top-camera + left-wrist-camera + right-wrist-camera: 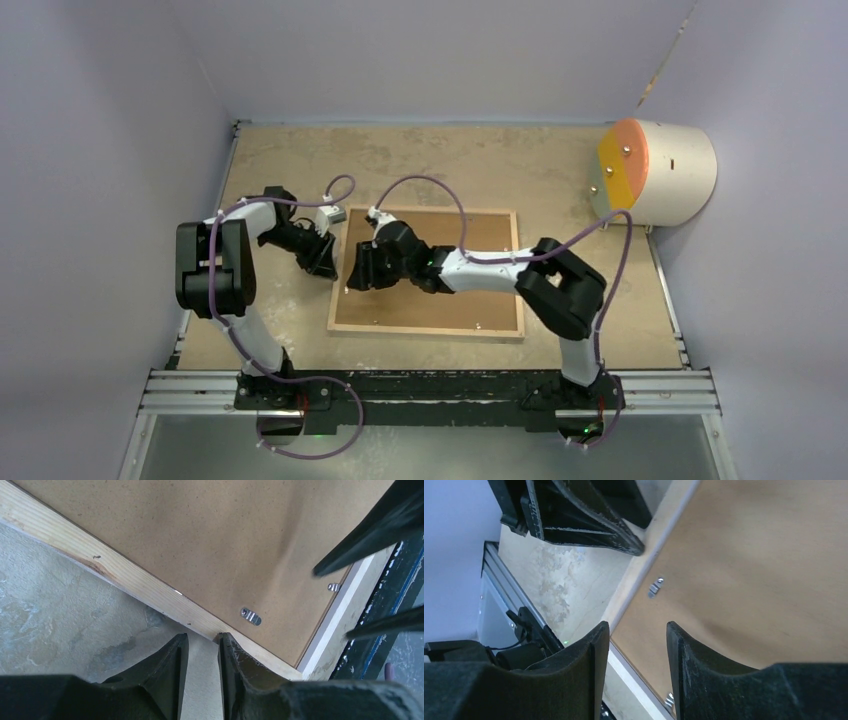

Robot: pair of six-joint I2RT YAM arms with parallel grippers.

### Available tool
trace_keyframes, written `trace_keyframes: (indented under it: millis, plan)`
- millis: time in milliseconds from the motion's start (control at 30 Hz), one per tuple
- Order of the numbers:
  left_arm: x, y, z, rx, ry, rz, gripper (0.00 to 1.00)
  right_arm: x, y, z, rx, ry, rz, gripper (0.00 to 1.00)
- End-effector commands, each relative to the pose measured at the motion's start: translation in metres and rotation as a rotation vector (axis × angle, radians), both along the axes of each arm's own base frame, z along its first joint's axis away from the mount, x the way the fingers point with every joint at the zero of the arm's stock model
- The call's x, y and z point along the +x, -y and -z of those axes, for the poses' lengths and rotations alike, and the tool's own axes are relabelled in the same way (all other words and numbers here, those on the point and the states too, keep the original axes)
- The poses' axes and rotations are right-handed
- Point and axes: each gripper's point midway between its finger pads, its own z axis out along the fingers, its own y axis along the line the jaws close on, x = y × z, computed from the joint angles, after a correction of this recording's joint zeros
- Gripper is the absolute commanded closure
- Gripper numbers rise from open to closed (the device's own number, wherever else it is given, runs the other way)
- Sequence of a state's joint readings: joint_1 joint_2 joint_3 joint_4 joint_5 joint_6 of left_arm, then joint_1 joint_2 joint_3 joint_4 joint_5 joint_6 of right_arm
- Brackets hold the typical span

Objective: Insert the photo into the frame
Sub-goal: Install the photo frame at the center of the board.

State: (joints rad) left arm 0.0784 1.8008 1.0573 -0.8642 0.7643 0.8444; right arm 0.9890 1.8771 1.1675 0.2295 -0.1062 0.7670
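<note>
Beneath both tools, from the overhead camera, I count one frame point(425, 329) lying back-up on the tabletop point(450, 160), with one brown backing board point(470, 295) seated in it. My left tool point(322, 258) sits at the frame's left rim, and my right tool point(358, 272) is just beside it, over the board's left part. One white drum with an orange face point(660, 170) stands well apart, beyond the right tool at the far corner.

Through the left wrist camera, the left tool point(202, 639) has its two fingers drawn to a narrow slot right at the wooden rim point(125, 580). I cannot tell whether they pinch it. Ahead of the tips I count two small metal clips point(250, 616) point(334, 586) on the board, and both of the right tool's fingers point(365, 535) show beyond them.

Through the right wrist camera, the right tool point(636, 626) is released, fingers parted, with a corner of the frame below the gap. I count two clips, one ahead of the tips point(655, 586) and one beside the right finger point(669, 698).
</note>
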Motion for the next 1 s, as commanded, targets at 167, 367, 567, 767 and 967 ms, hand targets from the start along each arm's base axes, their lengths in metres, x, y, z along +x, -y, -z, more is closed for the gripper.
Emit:
trace_keyframes:
  millis: [167,367,567,767,967]
  plan:
    - [0.001,-0.002,0.010,0.007,0.013,0.007,0.71,-0.007,-0.047,0.006,0.078,-0.029,-0.050,0.52]
    - [0.001,-0.002,0.010,0.006,0.015,0.010,0.72,-0.009,-0.047,0.021,0.071,-0.061,-0.041,0.56]
    - [0.000,-0.002,0.010,0.011,0.015,0.010,0.72,-0.011,-0.052,0.028,0.076,-0.087,-0.045,0.58]
    - [0.001,-0.004,0.010,0.024,0.024,0.014,0.72,-0.011,-0.055,0.037,0.070,-0.107,-0.048,0.61]
    - [0.000,-0.004,0.010,0.020,0.022,0.014,0.73,-0.012,-0.054,0.045,0.057,-0.114,-0.045,0.61]
